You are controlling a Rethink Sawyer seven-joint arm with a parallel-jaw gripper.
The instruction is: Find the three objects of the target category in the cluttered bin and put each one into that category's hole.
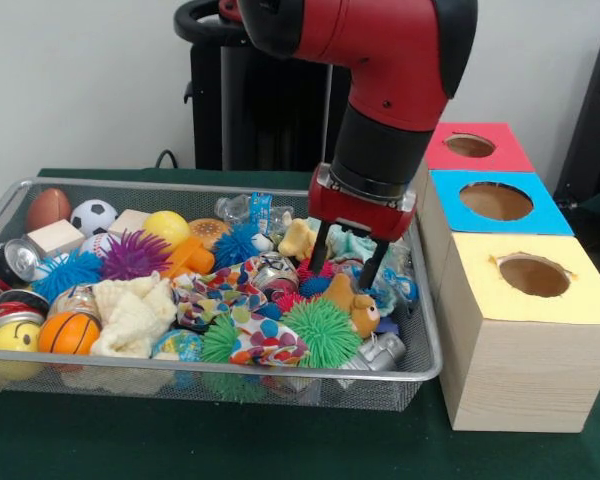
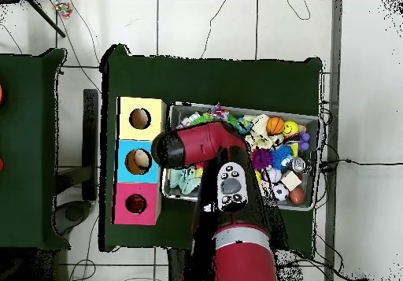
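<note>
Three wooden boxes are standing in a row just beside the wire-mesh bin (image 1: pixel 418 345) on the green table (image 1: pixel 280 445): the red-topped box (image 1: pixel 480 150) farthest from the front camera, the blue-topped box (image 1: pixel 495 203) in the middle and the yellow-topped box (image 1: pixel 525 320) nearest. The round hole (image 1: pixel 469 145) in the red top is showing nothing inside it from the front view.

The red and black arm is reaching down into the box-side end of the bin, and the jaws (image 1: pixel 346 257) are standing open, their two dark fingers (image 1: pixel 319 247) spread apart and holding nothing. They are hanging just above the brown teddy bear (image 1: pixel 352 302), which is lying among the clutter beside a green spiky ball (image 1: pixel 322 331). The tiger and the duck cannot be made out with certainty in either view.

Toward the bin's other end, an orange basketball (image 1: pixel 68 333) is sitting next to a cream cloth (image 1: pixel 132 312), with a purple spiky ball (image 1: pixel 135 255) and a soccer ball (image 1: pixel 93 216) farther back.
</note>
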